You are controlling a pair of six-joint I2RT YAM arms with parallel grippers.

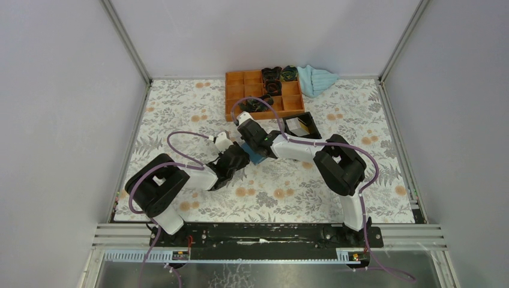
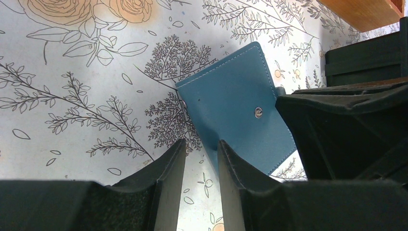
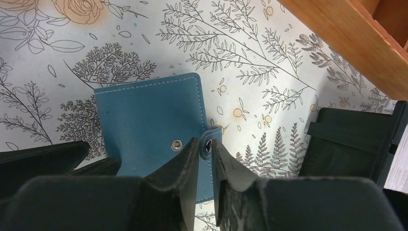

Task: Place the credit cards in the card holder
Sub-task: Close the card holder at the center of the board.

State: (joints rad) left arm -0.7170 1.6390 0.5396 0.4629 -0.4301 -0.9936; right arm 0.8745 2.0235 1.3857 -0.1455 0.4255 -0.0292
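The holder is laid shut and flat near the middle of the tabletop, well short of the tray at the far edge. The box stands near it on the far right. Its snap tab is pinched between the drawn-in fingers of the right gripper. The left gripper is held with jaws apart, bare tabletop being seen between them. One finger is set over the holder's near corner, though contact cannot be told.

Unsnapping is judged to be the step in hand. The tab should be peeled up gently while the cover is pinned down by the left finger, lest the whole holder be dragged. No card can be made out.
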